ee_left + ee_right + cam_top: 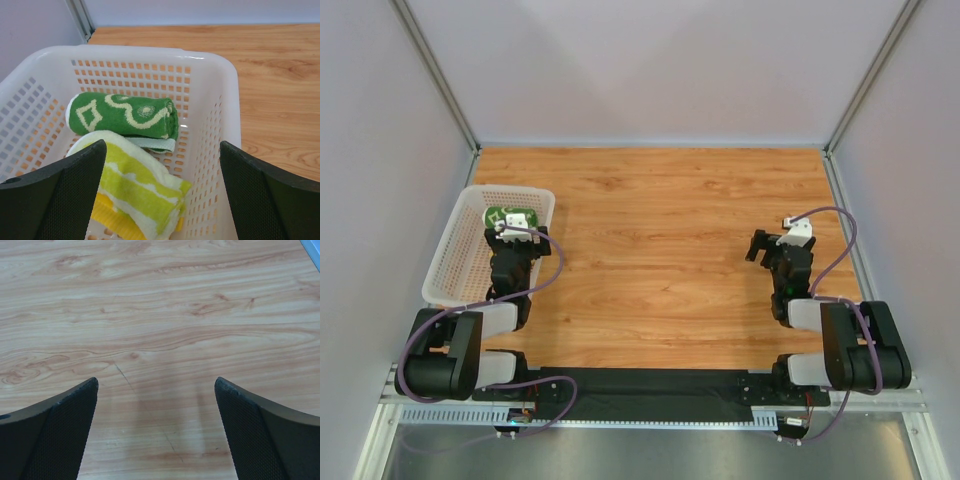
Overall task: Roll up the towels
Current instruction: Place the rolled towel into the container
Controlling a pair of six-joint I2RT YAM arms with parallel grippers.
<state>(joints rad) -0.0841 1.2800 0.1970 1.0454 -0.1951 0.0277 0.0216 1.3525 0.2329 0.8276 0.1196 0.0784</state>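
Left gripper (162, 150): jaws spread wide and gripping nothing, hanging above the right side of the basket (150, 52).
Green towel (122, 116): rolled into a tight tube. It lies crosswise ahead of the left jaws, nearer the left finger than the right, with its white pattern facing up. It rests on the basket floor close to the far wall.
Yellow towel (135, 185): a soft yellow-and-lime bundle with white patches, just ahead of the left finger and partly hidden behind it. Its far edge touches the green towel's near side. Whether it is rolled or only folded cannot be told.
Basket: white perforated plastic, directly under the left jaws. Its right wall runs between the two fingers, closer to the right one, and both towels lie inside it.
Right gripper (156, 382): jaws equally wide and holding nothing, pointing down at the table (160, 300), well apart from the basket and both towels.
Table: pale wood grain. A thin dark scratch crosses it between the right fingers.
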